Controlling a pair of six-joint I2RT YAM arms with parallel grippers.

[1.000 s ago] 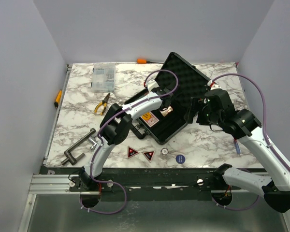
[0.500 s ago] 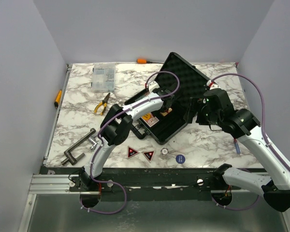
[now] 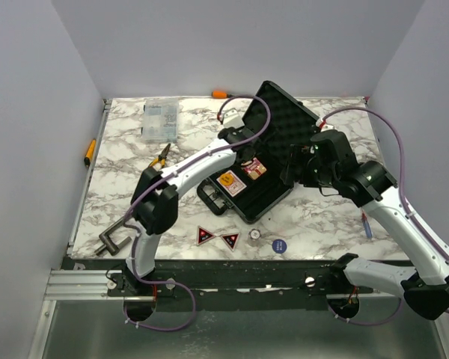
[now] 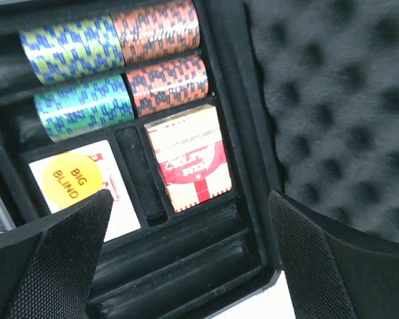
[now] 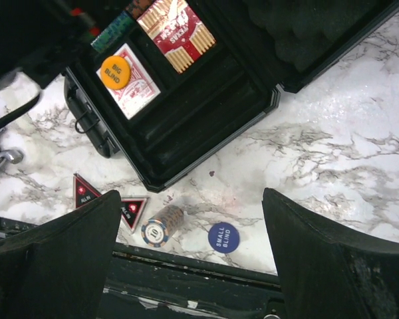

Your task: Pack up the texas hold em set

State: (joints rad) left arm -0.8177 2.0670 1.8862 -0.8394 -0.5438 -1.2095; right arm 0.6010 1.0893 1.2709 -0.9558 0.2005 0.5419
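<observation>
The black briefcase (image 3: 263,196) lies open mid-table, its foam lid (image 3: 284,120) raised. In the left wrist view its slots hold several chip stacks (image 4: 158,30), a red card deck (image 4: 189,156) and a yellow big blind button (image 4: 70,178) on a second deck. My left gripper (image 4: 186,266) hovers open over the tray (image 3: 248,153) with nothing between its fingers. My right gripper (image 5: 196,259) is open and empty above the case's right side (image 3: 293,170). On the marble in front lie two red-black triangles (image 5: 86,191) (image 5: 132,209), an upright chip stack (image 5: 161,226) and a blue small blind button (image 5: 223,237).
A clear organiser box (image 3: 159,120) and yellow-handled pliers (image 3: 159,159) sit at the back left. An orange-handled screwdriver (image 3: 221,94) lies by the back wall. A grey metal clamp (image 3: 123,232) rests near the front left, and a yellow tool (image 3: 90,152) lies at the left edge.
My left gripper opened and let go of the red card deck, which now lies in the case tray. The left arm rose. The right arm shifted slightly left.
</observation>
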